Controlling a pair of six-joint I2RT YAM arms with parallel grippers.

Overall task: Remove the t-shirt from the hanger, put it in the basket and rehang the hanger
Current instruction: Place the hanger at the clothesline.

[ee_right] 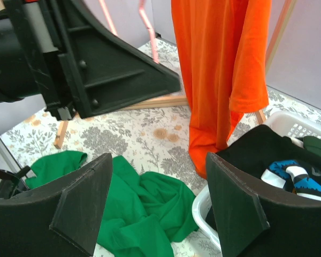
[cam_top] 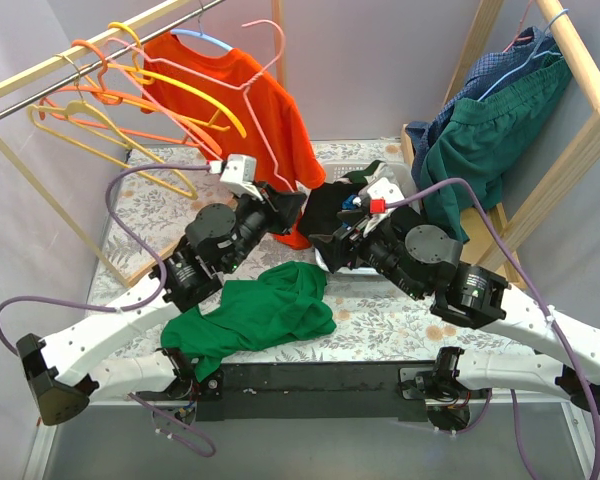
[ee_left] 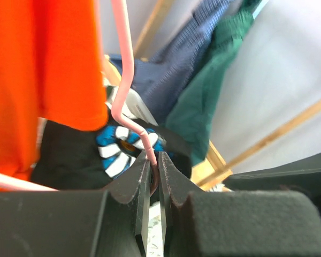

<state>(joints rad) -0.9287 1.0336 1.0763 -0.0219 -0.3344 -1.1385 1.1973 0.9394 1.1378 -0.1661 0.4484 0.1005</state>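
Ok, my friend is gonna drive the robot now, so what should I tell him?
Left gripper: jaws shut on the pink hanger at its bottom wire.
Right gripper: jaws open, holding nothing, facing the orange t-shirt.
The orange t-shirt hangs beside the pink wire, with its bottom end down near the table. A green t-shirt lies on the table.
Done: the hanger is gripped.
Left: grab the orange t-shirt, probably with the right gripper, and pull it off.

No writing, label, brand or number can be read in any view. The orange t-shirt (cam_top: 270, 110) is plain cloth, and the black garment (ee_right: 257, 155) in the basket (ee_right: 305, 126) bears only a blue-and-white striped print (ee_right: 289, 174) (a pattern, no letters).
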